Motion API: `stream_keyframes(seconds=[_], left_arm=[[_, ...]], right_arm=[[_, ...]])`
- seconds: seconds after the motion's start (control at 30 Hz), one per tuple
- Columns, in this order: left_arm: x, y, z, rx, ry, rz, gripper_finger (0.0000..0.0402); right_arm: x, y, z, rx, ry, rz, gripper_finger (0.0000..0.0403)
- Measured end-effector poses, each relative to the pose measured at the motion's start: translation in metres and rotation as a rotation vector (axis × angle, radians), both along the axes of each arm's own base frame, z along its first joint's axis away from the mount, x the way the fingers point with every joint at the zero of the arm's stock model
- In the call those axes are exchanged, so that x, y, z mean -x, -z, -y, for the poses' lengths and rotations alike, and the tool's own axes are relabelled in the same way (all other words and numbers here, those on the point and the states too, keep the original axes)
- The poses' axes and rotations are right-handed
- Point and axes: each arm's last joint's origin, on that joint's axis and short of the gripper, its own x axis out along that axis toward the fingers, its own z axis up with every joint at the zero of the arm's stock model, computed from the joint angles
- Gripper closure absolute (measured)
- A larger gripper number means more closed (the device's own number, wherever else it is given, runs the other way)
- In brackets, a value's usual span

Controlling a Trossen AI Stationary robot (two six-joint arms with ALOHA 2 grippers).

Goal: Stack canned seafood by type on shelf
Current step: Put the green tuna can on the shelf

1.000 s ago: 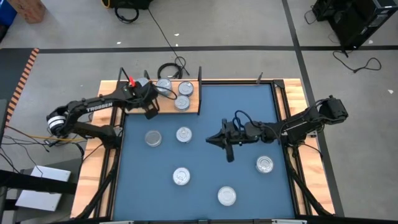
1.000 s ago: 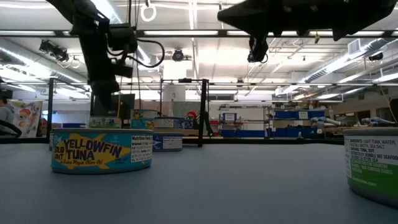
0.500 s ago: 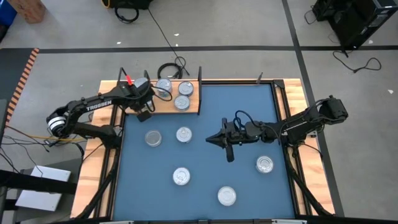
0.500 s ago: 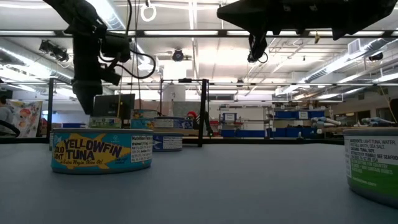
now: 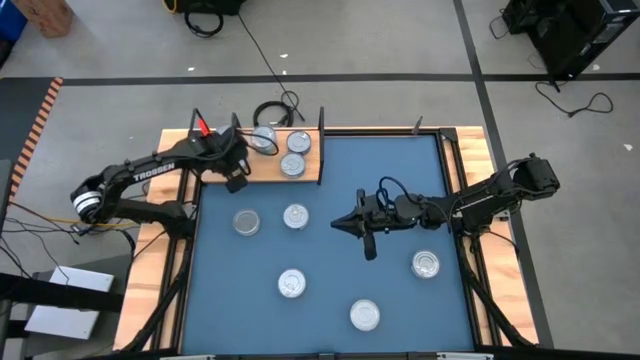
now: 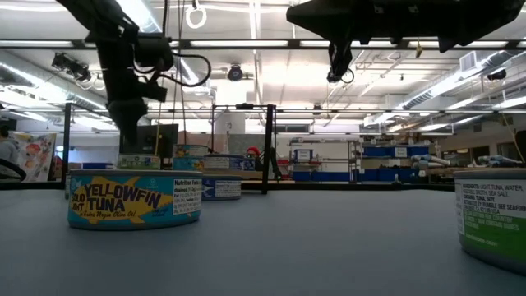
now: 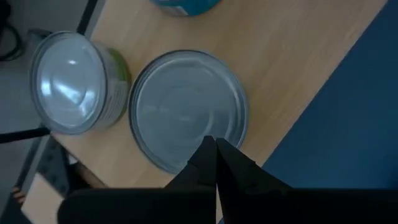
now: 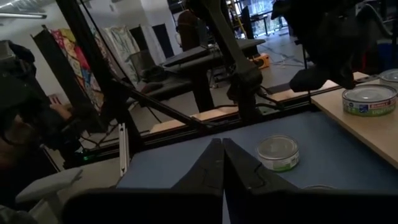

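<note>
- Blue mat (image 5: 330,250) covers my table; five tins (image 5: 296,215) wait on it, at least four on the shelf (image 5: 262,170)
- My left tool (image 5: 233,180), fingers together and empty, has drifted back from the shelf's mat-side edge, so that placement looks finished
- My right tool (image 5: 345,224) hangs pinched together over mid-mat

Grey floor (image 5: 400,60) crossed by dark tape lines (image 5: 330,75) filled the upper frame; ceiling strip lights (image 6: 255,43) ran above distant blue shelving (image 6: 394,152).
</note>
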Motion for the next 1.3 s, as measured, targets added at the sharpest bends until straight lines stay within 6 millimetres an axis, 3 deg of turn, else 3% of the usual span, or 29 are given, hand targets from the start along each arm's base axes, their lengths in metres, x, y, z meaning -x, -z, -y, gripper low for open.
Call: stream_keyframes(seconds=[0.4, 0.83, 1.3], left_arm=[[-0.004, 0.019, -0.013, 0.099, 0.011, -0.086, 0.0401], [0.012, 0.015, -0.001, 0.128, -0.039, -0.183, 0.0401], [0.002, 0.019, -0.012, 0.053, -0.070, -0.148, 0.0401]], right_arm=[[0.000, -0.001, -0.001, 0.051, -0.019, 0.011, 0.0395], [0.000, -0.001, -0.001, 0.049, -0.019, 0.018, 0.0394], [0.000, -0.003, -0.001, 0.047, -0.019, 0.036, 0.0393]])
